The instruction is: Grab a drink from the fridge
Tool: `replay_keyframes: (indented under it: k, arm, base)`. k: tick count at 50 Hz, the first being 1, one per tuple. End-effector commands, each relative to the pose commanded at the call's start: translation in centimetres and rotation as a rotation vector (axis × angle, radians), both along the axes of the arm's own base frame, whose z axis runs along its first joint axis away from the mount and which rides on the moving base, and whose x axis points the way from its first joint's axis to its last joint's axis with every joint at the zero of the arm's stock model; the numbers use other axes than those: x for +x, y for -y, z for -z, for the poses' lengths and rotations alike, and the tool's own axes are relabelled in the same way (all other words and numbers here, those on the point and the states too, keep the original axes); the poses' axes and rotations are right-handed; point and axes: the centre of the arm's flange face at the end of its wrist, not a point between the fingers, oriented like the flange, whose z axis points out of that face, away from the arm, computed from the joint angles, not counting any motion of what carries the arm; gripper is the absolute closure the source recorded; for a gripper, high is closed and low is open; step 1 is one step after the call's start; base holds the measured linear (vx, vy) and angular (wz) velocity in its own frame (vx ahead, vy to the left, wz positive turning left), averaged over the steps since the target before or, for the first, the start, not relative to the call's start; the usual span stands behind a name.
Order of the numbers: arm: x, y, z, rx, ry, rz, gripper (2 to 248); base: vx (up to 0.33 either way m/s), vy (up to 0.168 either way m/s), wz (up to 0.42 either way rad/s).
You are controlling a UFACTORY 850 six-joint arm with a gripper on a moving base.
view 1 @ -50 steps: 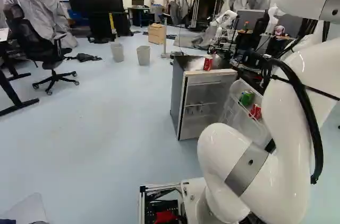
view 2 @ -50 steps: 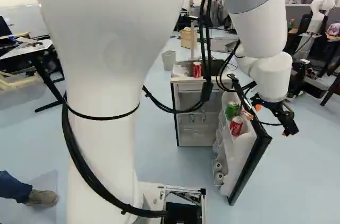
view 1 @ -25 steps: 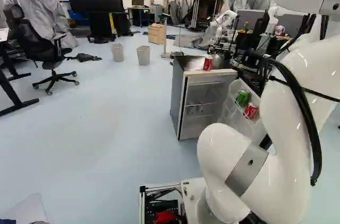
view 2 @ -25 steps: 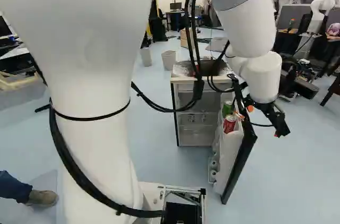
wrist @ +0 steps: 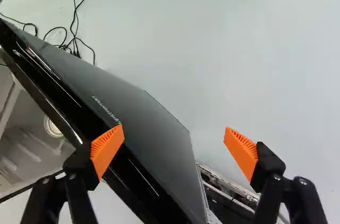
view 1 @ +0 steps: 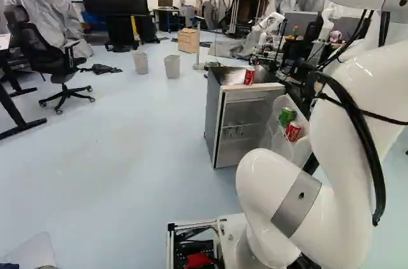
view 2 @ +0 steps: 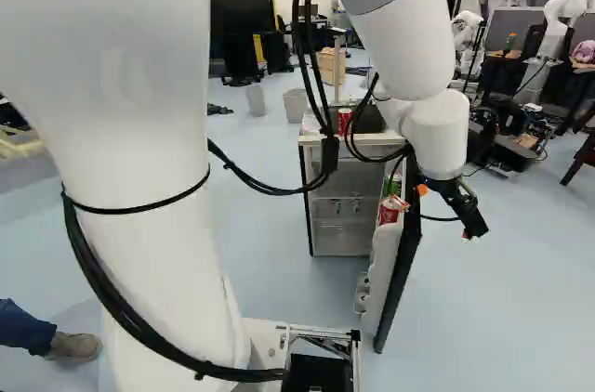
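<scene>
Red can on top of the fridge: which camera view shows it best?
The left base view: the red can stands unobstructed on the fridge. The right base view shows it hemmed in by the arm's cables; the wrist view misses it.

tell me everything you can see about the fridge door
The fridge door stands open and upright, swung out from the fridge. Its outer face is dark grey with glossy black edging; the inner side is white, plastic-looking, with bins. One holds a green can beside a red can. The open gripper is by its edge; whether a finger touches it, I can't tell.
</scene>
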Motion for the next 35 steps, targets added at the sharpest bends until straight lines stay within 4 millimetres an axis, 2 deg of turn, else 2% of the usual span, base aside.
replay_keyframes:
  k: [35]
  arm:
    - [0.0, -5.5, 0.0, 0.011, -0.008, -0.070, 3]
  base:
    - [0.000, 0.000, 0.000]
